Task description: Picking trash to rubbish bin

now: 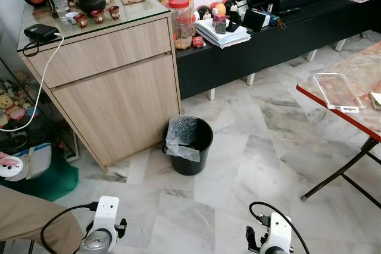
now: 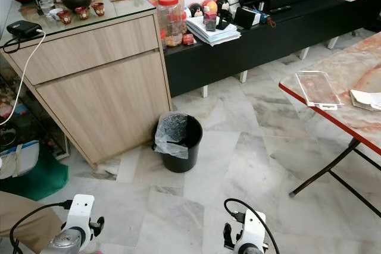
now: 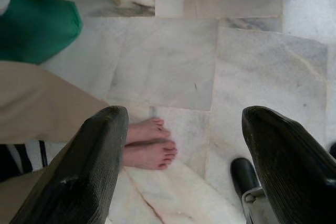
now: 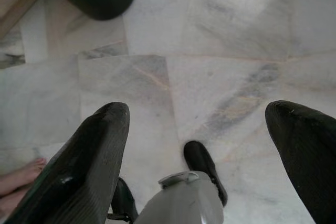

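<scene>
Both arms hang at the robot's sides, wrists pointing down toward the floor. The left arm (image 1: pixel 102 230) shows its white wrist housing with a black cable looping off it; the right arm (image 1: pixel 271 239) shows the same, with its own cable curling above. The left gripper (image 3: pixel 184 166) has its two black fingers spread wide, holding nothing. The right gripper (image 4: pixel 197 150) is likewise spread wide, nothing between its fingers.

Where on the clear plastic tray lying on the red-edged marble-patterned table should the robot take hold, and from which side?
Grip the clear plastic tray at its near short edge, which sits at the rim of the red-edged marble-patterned table. It lies flat and thin, so a pinch from the table's open side, one finger above and one below, probably suits best. Both end effectors hang open, high above the floor.
</scene>
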Controlling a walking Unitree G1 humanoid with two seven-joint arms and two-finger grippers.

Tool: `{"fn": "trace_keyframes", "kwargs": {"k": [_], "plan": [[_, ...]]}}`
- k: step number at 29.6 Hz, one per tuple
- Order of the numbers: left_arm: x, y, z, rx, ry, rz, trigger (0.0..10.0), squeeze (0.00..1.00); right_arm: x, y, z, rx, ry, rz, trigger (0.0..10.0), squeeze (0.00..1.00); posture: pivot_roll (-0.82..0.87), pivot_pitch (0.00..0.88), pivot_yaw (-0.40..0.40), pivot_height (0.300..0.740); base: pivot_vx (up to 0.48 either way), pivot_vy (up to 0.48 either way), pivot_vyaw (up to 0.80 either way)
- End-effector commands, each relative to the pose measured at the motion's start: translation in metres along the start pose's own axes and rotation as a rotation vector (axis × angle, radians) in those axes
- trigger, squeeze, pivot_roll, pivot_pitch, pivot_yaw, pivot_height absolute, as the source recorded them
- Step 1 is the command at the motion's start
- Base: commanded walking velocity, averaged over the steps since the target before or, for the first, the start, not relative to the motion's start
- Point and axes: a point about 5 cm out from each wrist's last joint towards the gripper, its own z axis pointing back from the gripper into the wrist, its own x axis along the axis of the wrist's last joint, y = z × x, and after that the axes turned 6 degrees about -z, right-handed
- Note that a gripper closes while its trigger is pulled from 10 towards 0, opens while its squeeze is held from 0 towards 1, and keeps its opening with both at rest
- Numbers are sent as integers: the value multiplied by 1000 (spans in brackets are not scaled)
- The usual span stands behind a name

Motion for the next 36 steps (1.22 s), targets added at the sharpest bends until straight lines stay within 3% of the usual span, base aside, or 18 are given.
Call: {"fn": "trace_keyframes", "kwargs": {"k": [1, 36], "plan": [[-4, 3, 0, 4, 25, -24, 10000, 0, 1, 1, 0, -6, -6, -13, 10000, 0, -83, 0, 99, 740, 0, -364, -781], [2, 8, -1, 14, 16, -20, 10000, 0, 3, 1, 0, -21, -22, -41, 10000, 0, -78, 0, 123, 740, 0, 0, -772]]}}
